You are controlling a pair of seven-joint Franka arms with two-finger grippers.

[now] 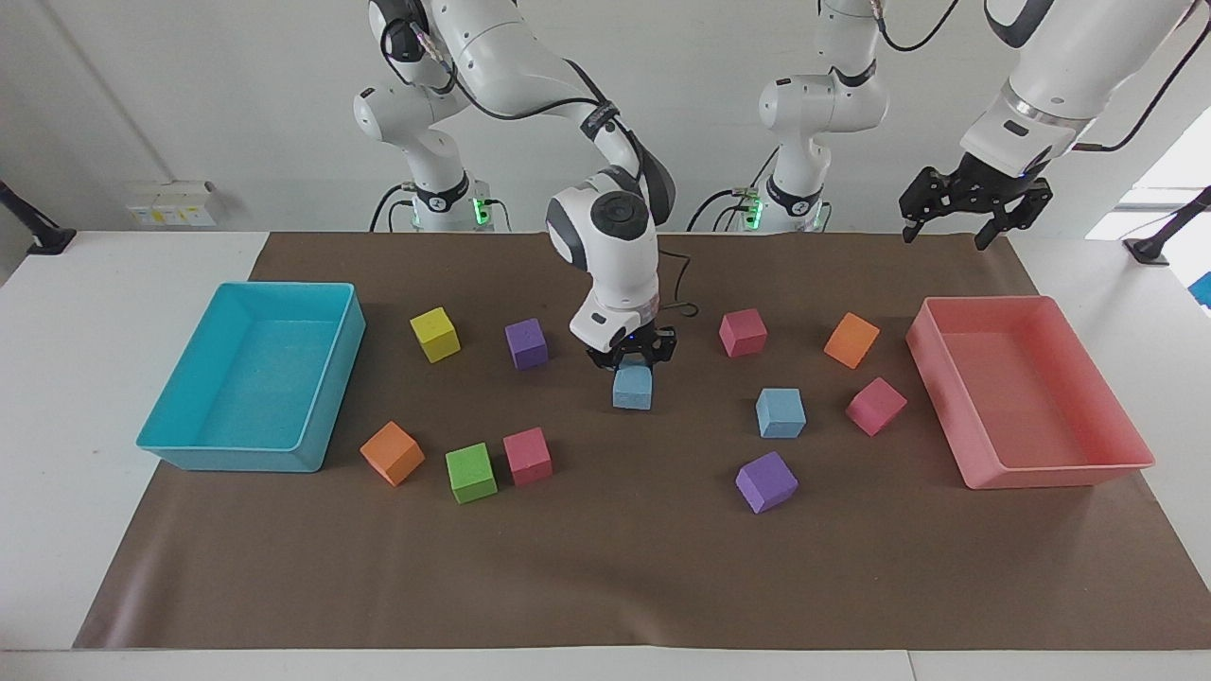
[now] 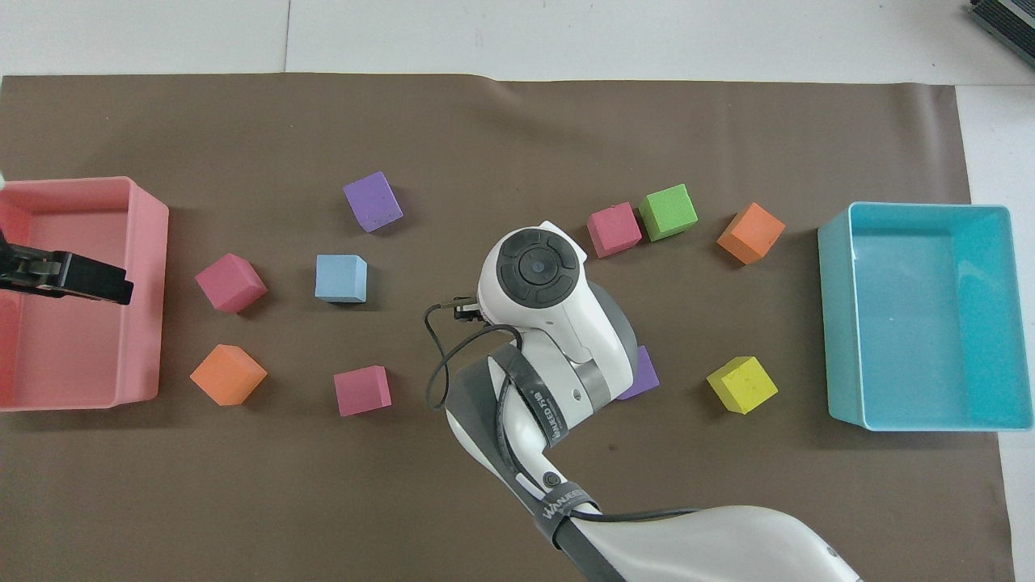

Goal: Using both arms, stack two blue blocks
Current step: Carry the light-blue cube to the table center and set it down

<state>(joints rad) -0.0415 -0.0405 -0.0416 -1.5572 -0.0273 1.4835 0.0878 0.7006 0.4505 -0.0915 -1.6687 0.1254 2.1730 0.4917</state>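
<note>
While the right claw [image 1: 632, 364] grips it, the blue block [image 1: 632, 389] hangs upright.

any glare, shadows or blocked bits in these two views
Facing view: bright window glare at the upper corner beside the left gripper; soft shadows under the cubes. Overhead view: the right arm hides the held blue block completely and covers part of a purple cube.
</note>
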